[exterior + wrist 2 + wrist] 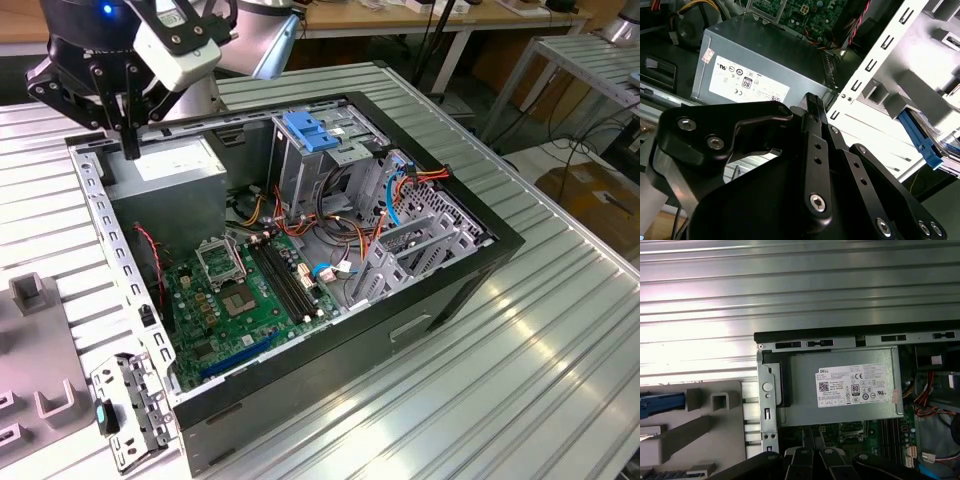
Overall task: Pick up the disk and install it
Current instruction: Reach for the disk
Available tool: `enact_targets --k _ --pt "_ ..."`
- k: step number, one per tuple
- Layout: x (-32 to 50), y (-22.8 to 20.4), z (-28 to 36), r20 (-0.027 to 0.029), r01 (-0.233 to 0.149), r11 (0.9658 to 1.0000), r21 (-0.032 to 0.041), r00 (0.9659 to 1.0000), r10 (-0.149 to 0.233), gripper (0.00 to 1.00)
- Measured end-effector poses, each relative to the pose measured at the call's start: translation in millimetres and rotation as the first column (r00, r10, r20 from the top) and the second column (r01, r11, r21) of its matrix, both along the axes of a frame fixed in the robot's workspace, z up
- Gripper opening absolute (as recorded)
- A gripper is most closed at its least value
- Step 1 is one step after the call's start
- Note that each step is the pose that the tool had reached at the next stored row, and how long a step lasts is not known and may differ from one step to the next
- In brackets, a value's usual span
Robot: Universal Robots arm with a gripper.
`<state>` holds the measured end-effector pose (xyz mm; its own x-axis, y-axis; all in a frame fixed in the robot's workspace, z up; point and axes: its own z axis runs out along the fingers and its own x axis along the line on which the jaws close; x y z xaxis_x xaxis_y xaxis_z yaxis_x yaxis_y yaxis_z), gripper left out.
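Observation:
My gripper hangs over the back left corner of the open computer case, above the grey power supply box. Its black fingers look pressed together with nothing between them. The disk shows by its blue carrier edge, resting in a grey fixture outside the case wall. That blue edge also appears in the first wrist view, apart from the gripper. Most of the disk's body is cut off by the picture edge.
Inside the case lie a green motherboard, bundles of cables and a metal drive cage with a blue latch. A perforated frame rail borders the case. Grey fixture blocks stand on the ribbed metal table.

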<state>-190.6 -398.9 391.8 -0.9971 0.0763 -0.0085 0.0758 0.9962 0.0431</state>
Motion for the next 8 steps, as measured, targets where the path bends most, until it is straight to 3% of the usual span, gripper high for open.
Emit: enact_targets --k 8 --pt "-6.5 0.0 -0.4 -0.003 0.0 1.0 0.0001 1.0 0.0 0.11"
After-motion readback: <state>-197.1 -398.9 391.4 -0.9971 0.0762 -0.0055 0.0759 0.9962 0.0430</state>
